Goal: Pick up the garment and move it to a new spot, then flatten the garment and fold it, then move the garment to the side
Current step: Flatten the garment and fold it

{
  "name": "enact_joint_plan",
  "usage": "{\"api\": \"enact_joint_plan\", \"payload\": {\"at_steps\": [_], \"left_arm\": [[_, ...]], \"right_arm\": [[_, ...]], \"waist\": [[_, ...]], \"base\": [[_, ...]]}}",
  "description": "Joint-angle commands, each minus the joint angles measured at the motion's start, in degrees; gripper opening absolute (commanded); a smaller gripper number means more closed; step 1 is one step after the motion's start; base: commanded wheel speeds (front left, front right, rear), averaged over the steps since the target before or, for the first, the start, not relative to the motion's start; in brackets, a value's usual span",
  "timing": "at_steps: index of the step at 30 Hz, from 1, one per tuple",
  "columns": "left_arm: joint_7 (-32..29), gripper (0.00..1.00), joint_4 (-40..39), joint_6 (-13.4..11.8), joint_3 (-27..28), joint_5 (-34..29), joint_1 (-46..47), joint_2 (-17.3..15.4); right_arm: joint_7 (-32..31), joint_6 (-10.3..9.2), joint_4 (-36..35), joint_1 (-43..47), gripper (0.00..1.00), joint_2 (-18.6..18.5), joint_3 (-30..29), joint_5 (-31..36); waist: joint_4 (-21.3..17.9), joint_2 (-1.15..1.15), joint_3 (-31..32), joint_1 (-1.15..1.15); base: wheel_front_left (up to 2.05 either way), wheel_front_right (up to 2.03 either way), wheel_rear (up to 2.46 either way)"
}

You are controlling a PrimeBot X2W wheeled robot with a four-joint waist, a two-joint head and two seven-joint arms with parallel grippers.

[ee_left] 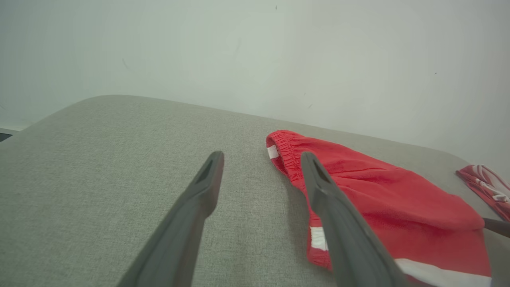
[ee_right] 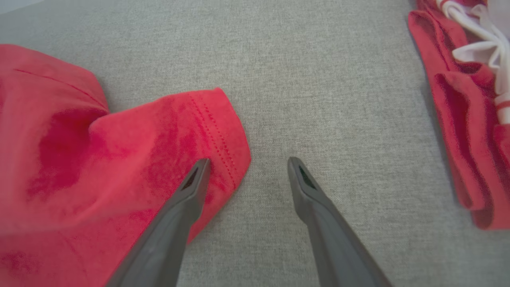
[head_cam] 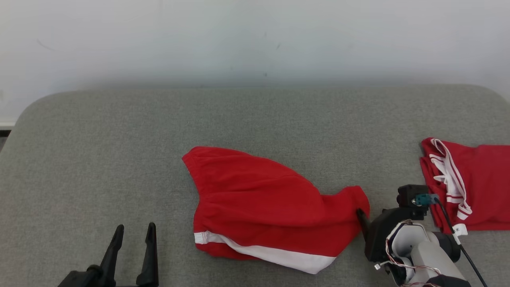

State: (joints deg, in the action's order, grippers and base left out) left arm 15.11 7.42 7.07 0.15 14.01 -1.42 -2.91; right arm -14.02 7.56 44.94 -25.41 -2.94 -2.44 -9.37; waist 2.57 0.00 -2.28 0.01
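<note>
The garment (head_cam: pixel 263 203) is a pair of red shorts with a white side stripe, lying loosely crumpled in the middle of the grey padded surface (head_cam: pixel 119 139). My right gripper (head_cam: pixel 364 219) sits at its right-hand hem, open; in the right wrist view the gripper (ee_right: pixel 247 161) has one finger over the stitched hem of the garment (ee_right: pixel 119 159) and the other over bare grey fabric. My left gripper (head_cam: pixel 135 227) rests open at the lower left, apart from the shorts. In the left wrist view the gripper (ee_left: pixel 261 155) points past the elastic waistband of the garment (ee_left: pixel 378 191).
A second red garment with white trim (head_cam: pixel 478 183) lies folded at the right edge, also seen as the red-and-white garment (ee_right: pixel 462 119) beside my right gripper. A pale wall (head_cam: pixel 255 40) rises behind the surface's rounded far edge. Bare grey fabric spreads to the left and back.
</note>
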Motion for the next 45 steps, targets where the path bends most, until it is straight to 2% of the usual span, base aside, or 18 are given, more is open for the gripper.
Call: {"api": "enact_joint_plan", "payload": {"at_steps": [1, 4, 5, 6, 13, 18, 23, 31, 35, 39, 45], "left_arm": [[0.0, 1.00, -0.2, 0.2, 0.0, -0.1, 0.9, 0.0], [0.0, 1.00, -0.1, 0.3, -0.1, -0.1, 1.5, 0.0], [0.0, 1.00, -0.1, 0.3, -0.2, -0.2, 1.6, 0.0], [0.0, 1.00, 0.0, 0.3, -0.2, -0.2, 1.8, 0.0], [0.0, 1.00, 0.7, 0.3, 0.1, 0.0, 1.1, 0.0], [0.0, 1.00, 0.9, 0.3, 0.8, 0.2, -0.4, 0.0], [0.0, 1.00, 0.3, 0.3, 1.6, 0.5, -1.5, 0.0], [0.0, 1.00, -0.1, 0.3, 1.8, 0.7, -1.7, 0.0], [0.0, 1.00, -0.1, 0.3, 1.5, 0.7, -0.8, 0.0], [0.0, 1.00, -0.3, 0.3, 1.5, 0.7, 0.4, 0.0], [0.0, 1.00, -0.6, 0.3, 0.6, 0.4, 2.6, 0.0]], "right_arm": [[0.2, -0.16, 1.6, -1.6, 1.00, -0.1, 0.3, 0.7], [0.6, -0.16, 4.0, -3.5, 1.00, -0.5, 1.6, 1.2], [1.0, -0.16, 4.4, -4.1, 0.63, -0.7, 2.3, 1.4], [1.6, -0.16, 4.8, -4.5, 0.00, -0.8, 2.8, 1.3], [6.4, -0.16, 4.6, -3.9, 0.00, -1.5, 5.3, 0.7], [8.1, -0.16, 0.1, -1.2, 0.00, -1.8, 6.2, -0.9], [6.8, -0.16, -10.9, 3.9, 0.00, -1.5, 5.3, -3.4], [-1.0, -0.16, -34.8, 13.7, 0.00, -0.2, 1.9, -3.1], [-5.3, -0.16, -41.4, 16.2, 0.00, 0.0, 0.9, -2.3], [-7.7, -0.16, -38.6, 14.1, 0.00, 0.1, 0.3, -0.2], [-4.6, -0.16, -24.2, 4.6, 0.00, 0.1, -3.5, 2.2]], "waist": [[0.9, 0.00, -1.4, -0.01], [1.3, 0.00, -2.1, -0.01], [1.4, 0.00, -2.3, -0.01], [1.5, 0.00, -2.4, -0.01], [1.0, 0.00, -1.1, -0.01], [-0.2, 0.00, 1.0, -0.01], [-1.5, 0.00, 2.3, -0.01], [-2.1, 0.00, 2.2, -0.01], [-1.8, 0.00, 1.3, -0.01], [-1.5, 0.00, -0.3, -0.01], [0.2, 0.00, -3.1, -0.01]], "base": [[0.00, 0.00, 0.00], [0.00, 0.00, 0.00], [0.00, 0.00, 0.00], [0.00, 0.00, 0.00], [0.00, 0.00, 0.00], [0.00, 0.00, 0.00], [0.00, 0.00, 0.00], [0.00, 0.00, 0.00], [0.00, 0.00, 0.00], [0.00, 0.00, 0.00], [0.00, 0.00, 0.00]]}}
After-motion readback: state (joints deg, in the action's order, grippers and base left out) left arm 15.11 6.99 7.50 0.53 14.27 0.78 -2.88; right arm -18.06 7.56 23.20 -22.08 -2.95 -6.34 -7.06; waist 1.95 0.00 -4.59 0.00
